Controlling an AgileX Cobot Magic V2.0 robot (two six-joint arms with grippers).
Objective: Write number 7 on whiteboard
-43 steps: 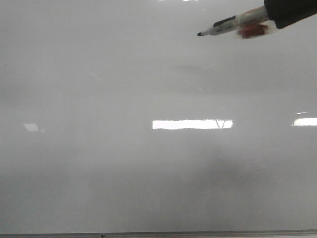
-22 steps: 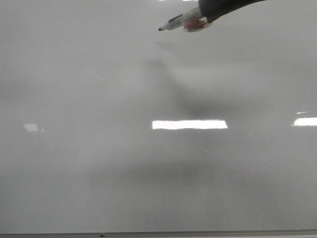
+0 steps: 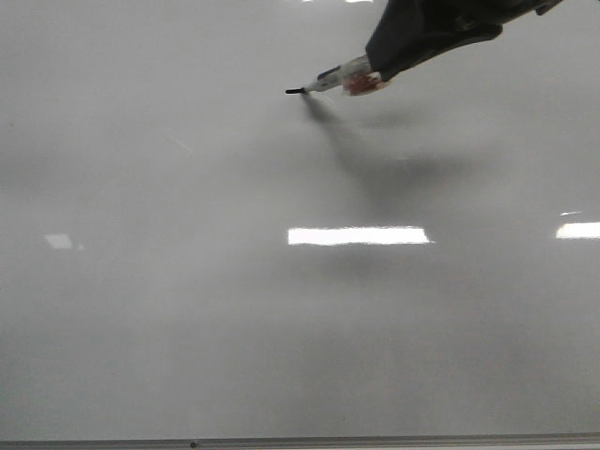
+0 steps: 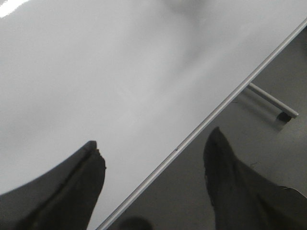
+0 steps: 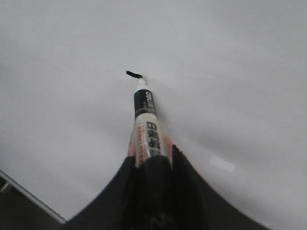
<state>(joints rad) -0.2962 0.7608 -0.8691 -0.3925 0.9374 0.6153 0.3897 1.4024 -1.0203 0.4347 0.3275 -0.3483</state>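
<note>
The whiteboard (image 3: 281,328) fills the front view, glossy and pale grey. My right gripper (image 3: 380,67) reaches in from the upper right, shut on a marker (image 3: 342,75) with a white barrel and a black tip. The tip rests on the board at a short black stroke (image 3: 294,91). In the right wrist view the marker (image 5: 146,120) sticks out of the right gripper (image 5: 151,160) toward that same stroke (image 5: 133,74). No number 7 shows on the board. My left gripper (image 4: 153,151) stands open and empty over the whiteboard (image 4: 120,72) near its bottom edge.
A thin metal edge (image 3: 300,441) runs along the board's bottom, also seen as the edge (image 4: 230,100) in the left wrist view. Below it lie dark floor (image 4: 192,191) and a metal bar (image 4: 271,100). Bright light reflections (image 3: 356,235) sit mid-board.
My right gripper carried the marker left along the top, then down onto the board. The tip now touches and a short black stroke has appeared beside it.
</note>
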